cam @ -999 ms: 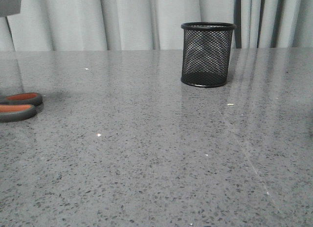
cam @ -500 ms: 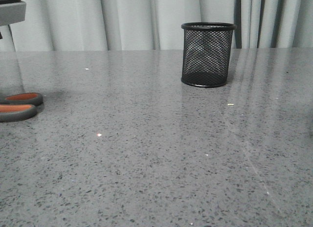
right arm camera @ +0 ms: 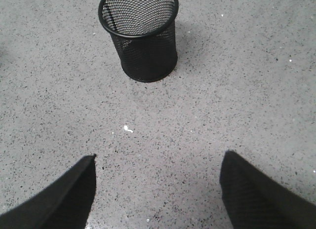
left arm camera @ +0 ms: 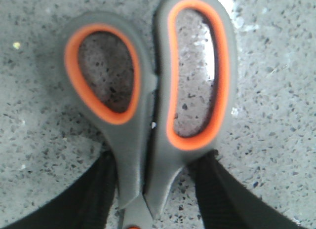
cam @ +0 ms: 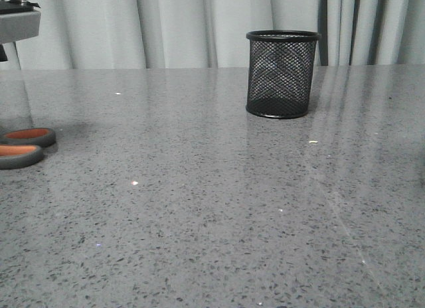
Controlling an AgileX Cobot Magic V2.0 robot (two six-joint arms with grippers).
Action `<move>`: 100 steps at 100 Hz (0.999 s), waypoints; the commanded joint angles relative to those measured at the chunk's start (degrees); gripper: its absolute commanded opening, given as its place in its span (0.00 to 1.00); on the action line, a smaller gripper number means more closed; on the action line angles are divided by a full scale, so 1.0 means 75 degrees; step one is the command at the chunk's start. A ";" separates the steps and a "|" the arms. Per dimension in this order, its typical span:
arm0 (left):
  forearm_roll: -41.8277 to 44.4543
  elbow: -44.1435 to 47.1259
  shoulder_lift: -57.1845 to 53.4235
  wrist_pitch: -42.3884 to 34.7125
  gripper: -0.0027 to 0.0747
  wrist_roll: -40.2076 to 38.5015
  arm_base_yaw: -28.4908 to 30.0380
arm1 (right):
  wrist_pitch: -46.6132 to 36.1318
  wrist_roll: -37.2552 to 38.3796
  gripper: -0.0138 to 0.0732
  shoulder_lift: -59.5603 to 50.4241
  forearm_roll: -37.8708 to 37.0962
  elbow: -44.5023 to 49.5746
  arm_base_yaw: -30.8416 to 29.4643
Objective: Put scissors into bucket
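The scissors (left arm camera: 148, 115), grey oval loops lined orange, lie flat on the speckled table (cam: 212, 208), handles pointing away from the left gripper (left arm camera: 150, 199), whose fingers flank the shank; grip uncertain. Right gripper (right arm camera: 155, 189) gapes before the upright mesh bucket (right arm camera: 140, 34)

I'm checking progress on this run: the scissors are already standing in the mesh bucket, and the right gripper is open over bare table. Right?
Not quite. The scissors still lie flat on the table, with the left gripper straddling their shank, as the left wrist view shows. The bucket is empty in the right wrist view. The right gripper is indeed open over bare table.
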 commanded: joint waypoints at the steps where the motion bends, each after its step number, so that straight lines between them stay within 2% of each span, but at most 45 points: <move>1: -0.0224 -0.0151 -0.0208 0.0052 0.35 0.0001 -0.0043 | -0.0464 -0.0104 0.71 -0.0029 0.0031 -0.0283 0.0011; 18: -0.0238 -0.0151 -0.0208 0.0084 0.10 0.0001 -0.0043 | -0.0464 -0.0104 0.71 -0.0029 0.0031 -0.0283 0.0011; 27: -0.0238 -0.0151 -0.0208 0.0123 0.03 -0.0061 -0.0043 | -0.0464 -0.0104 0.71 -0.0029 0.0031 -0.0283 0.0011; 59: -0.0470 -0.0418 -0.0321 0.0435 0.02 -0.0276 -0.0043 | -0.0488 -0.0104 0.71 -0.0029 0.0031 -0.0283 0.0011; 100: -0.1664 -0.2707 -0.0871 0.0482 0.02 -0.1185 -0.0155 | -0.0677 -0.0104 0.71 -0.0029 0.0105 -0.0283 0.0011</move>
